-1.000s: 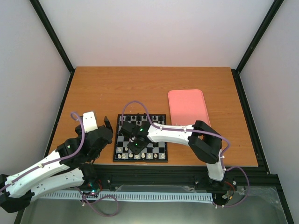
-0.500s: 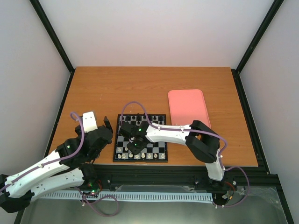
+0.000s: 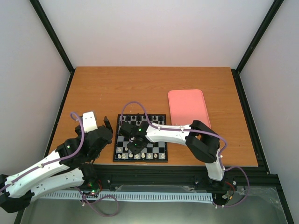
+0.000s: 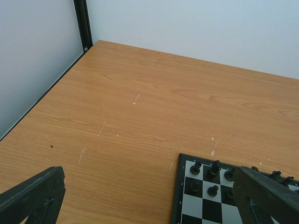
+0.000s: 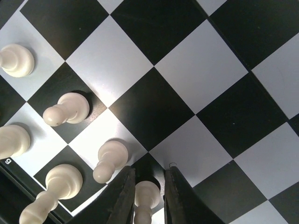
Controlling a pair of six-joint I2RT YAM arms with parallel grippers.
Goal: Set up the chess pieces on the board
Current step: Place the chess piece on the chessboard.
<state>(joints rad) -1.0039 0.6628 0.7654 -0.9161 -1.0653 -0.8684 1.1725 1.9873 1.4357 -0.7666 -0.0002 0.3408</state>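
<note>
Chess pieces in cream line the near edge of the board in the overhead view, with the right claw low over the board's near left squares and the left claw just off its left side. From the left wrist, that claw's fingers are spread wide near the board's far left corner. From the right wrist, the right claw is letting go of one cream pawn by the board's edge.

This looks like a robotics lab test cell, not a lived-in room. Plain white panels close off the wooden counter at its far, left and right edges, and black frame posts rise from its far corners. Along the near edge a black metal rail carries two white arms, bolted side by side and trailing purple cables.
</note>
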